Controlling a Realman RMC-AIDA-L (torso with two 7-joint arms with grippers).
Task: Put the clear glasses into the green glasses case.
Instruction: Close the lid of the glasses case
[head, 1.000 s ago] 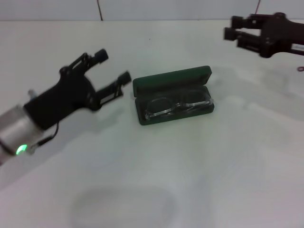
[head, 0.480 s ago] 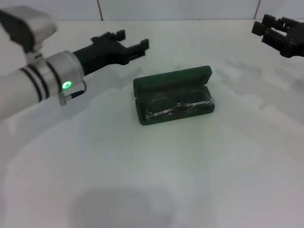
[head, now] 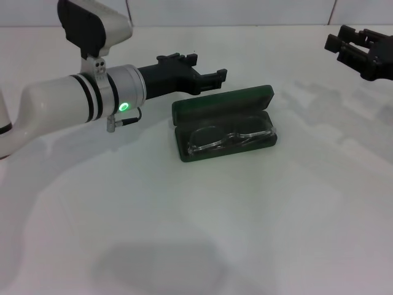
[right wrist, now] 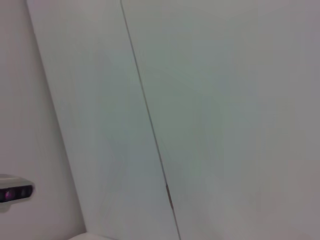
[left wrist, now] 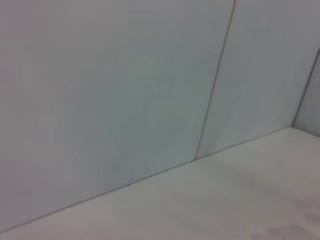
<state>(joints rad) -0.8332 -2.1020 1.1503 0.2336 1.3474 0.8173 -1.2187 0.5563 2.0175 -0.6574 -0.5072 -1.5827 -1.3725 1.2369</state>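
In 1 second the left gripper, fingers apart and empty, swung from the green glasses case's 9 o'clock to its 11; the clear glasses lie inside, so lid-closing looks next; the right gripper, idle at 2 o'clock, is part open.

No readable text, label, brand, number or sign anywhere in the views. No lettering legible on the green glasses case, whose lid stands open. Only mark of any kind: a small glowing green light on the arm's wrist ring, left of the case, without characters. Wrist views: plain wall panels, nothing written.
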